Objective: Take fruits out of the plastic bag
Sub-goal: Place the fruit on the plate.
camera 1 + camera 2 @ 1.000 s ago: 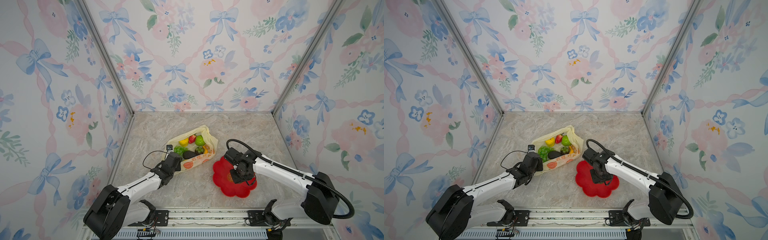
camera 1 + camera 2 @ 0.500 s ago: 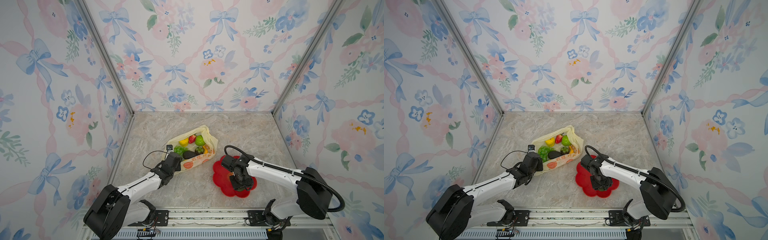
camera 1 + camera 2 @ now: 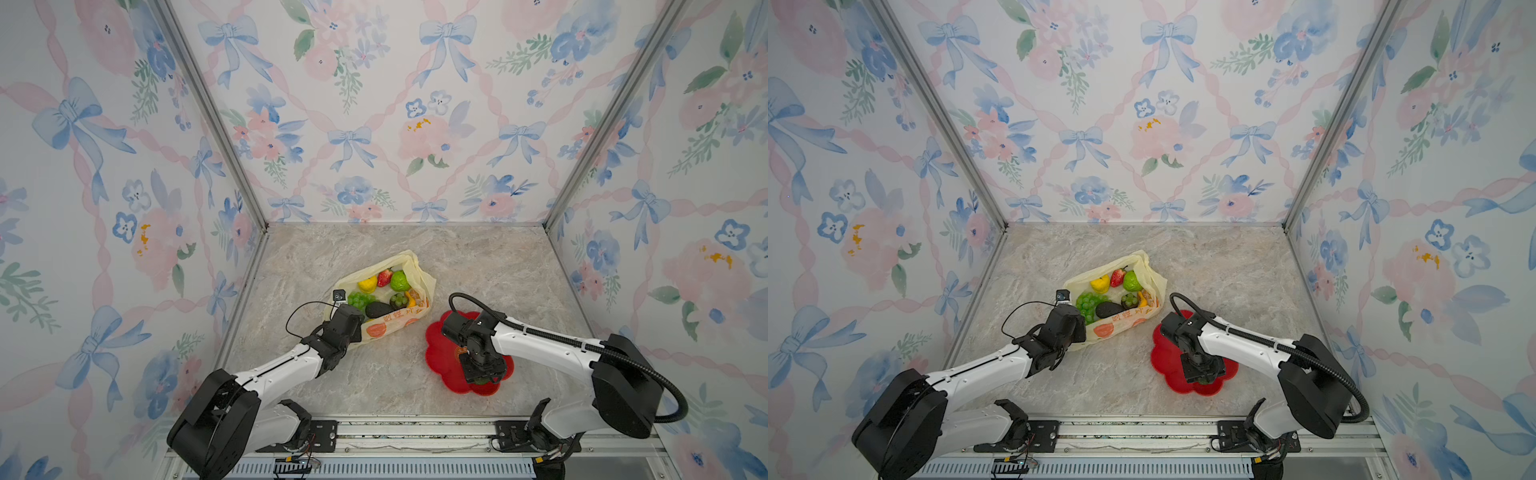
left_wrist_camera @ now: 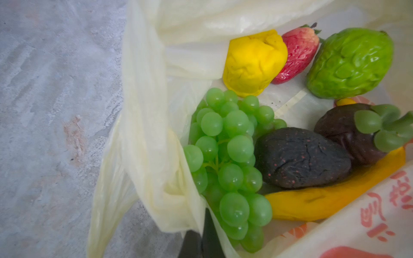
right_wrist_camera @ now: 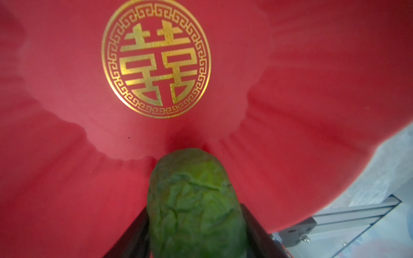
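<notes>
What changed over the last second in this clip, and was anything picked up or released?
The right end effector moved across the red plate toward its near edge, closer to the robot's base. A green fruit lies between its jaws on the plate; whether it has been released cannot be told. Unchanged: the left end effector pinching the plastic bag, and the fruits inside it.

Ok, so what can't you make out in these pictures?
Green fruit: the right wrist view's edge cuts off its near end; in both top views the right tool covers most of it, so grip or gap is unclear.
Left tool: only dark tips show in the left wrist view, pinching the bag.
Banana: partly under the avocado and bag.
</notes>
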Tool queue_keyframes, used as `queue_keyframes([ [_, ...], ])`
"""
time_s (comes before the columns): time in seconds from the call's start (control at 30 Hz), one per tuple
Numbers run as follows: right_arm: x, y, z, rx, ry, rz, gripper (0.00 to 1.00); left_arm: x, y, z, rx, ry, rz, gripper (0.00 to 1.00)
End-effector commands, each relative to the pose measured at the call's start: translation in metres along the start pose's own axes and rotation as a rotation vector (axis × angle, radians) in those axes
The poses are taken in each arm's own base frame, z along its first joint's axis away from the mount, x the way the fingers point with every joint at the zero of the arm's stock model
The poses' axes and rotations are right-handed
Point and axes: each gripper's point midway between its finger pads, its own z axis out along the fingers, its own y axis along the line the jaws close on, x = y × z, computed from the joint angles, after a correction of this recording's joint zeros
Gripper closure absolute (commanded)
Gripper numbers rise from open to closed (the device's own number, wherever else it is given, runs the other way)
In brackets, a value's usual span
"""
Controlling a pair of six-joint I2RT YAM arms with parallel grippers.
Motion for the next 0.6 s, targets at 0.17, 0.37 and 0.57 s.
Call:
queue_keyframes([
  [0.17, -0.001, -0.005, -0.009, 0.038, -0.015, -0.009, 0.33, 0.000, 0.000, 0.000, -0.005, -0.008, 0.020, 1.00],
  [0.37, -0.005, -0.008, -0.018, 0.045, -0.035, -0.014, 0.29, 0.001, 0.000, 0.000, -0.006, -0.006, 0.023, 1.00],
  [0.57, -0.015, -0.009, -0.037, 0.046, -0.087, -0.031, 0.27, 0.001, 0.000, 0.000, -0.004, -0.006, 0.023, 1.00],
])
